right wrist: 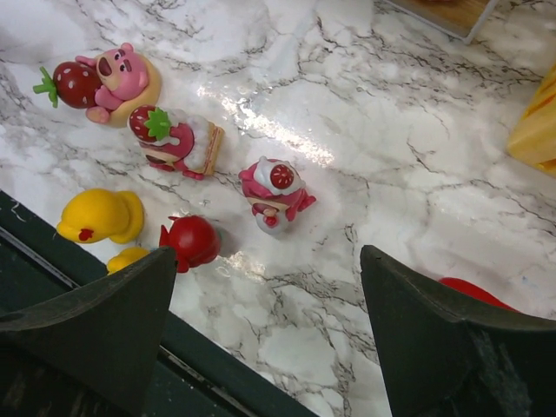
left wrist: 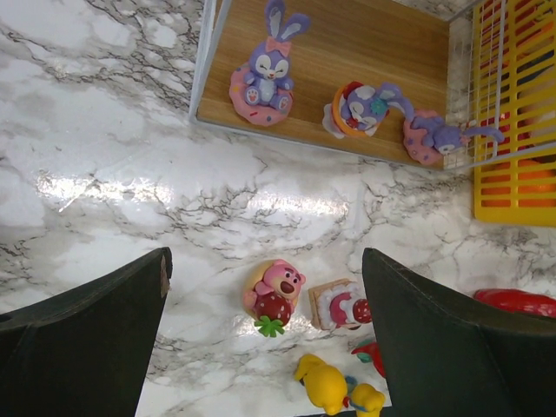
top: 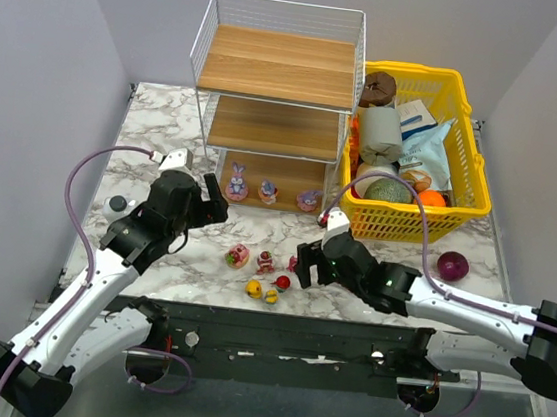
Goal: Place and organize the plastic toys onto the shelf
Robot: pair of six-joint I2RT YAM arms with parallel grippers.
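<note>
Top external: shelf (top: 280, 66) stands at the far side of the table (top: 156, 139), yellow basket (top: 467, 202) just beside it on the right. Three toys sit on the bottom board: left bunny (top: 237, 182), middle bunny (top: 268, 191), right bunny (top: 308, 200). Six more are loose on the table near the front edge, between the arms: pink bear (top: 238, 255), strawberry cake (top: 265, 261), small pink figure (top: 293, 264), red duck (top: 282, 281) and two yellow ducks (top: 253, 288). Left end effector (top: 214, 199) hangs over the table, left of the shelf's bottom tier. Right end effector (top: 305, 260) is just right of the small pink figure. Purple ball (top: 452, 265) lies on the table in front of the basket.

Left wrist: left end effector (left wrist: 265, 256) is spread wide and holds nothing. The pink bear (left wrist: 274, 291) and strawberry cake (left wrist: 339, 304) lie side by side in view between the fingers, a yellow duck (left wrist: 330, 387) at the bottom edge. All three bunnies are on the wooden board; the left bunny (left wrist: 268, 65) is upright, the right bunny (left wrist: 434, 135) is against the mesh wall.

Right wrist: right end effector (right wrist: 269, 261) is also wide apart and holds nothing. The small pink figure (right wrist: 276, 195) lies just beyond the gap, not touching either finger. The red duck (right wrist: 191, 241) is close to the left finger (right wrist: 95, 339), which partly hides one yellow duck.
</note>
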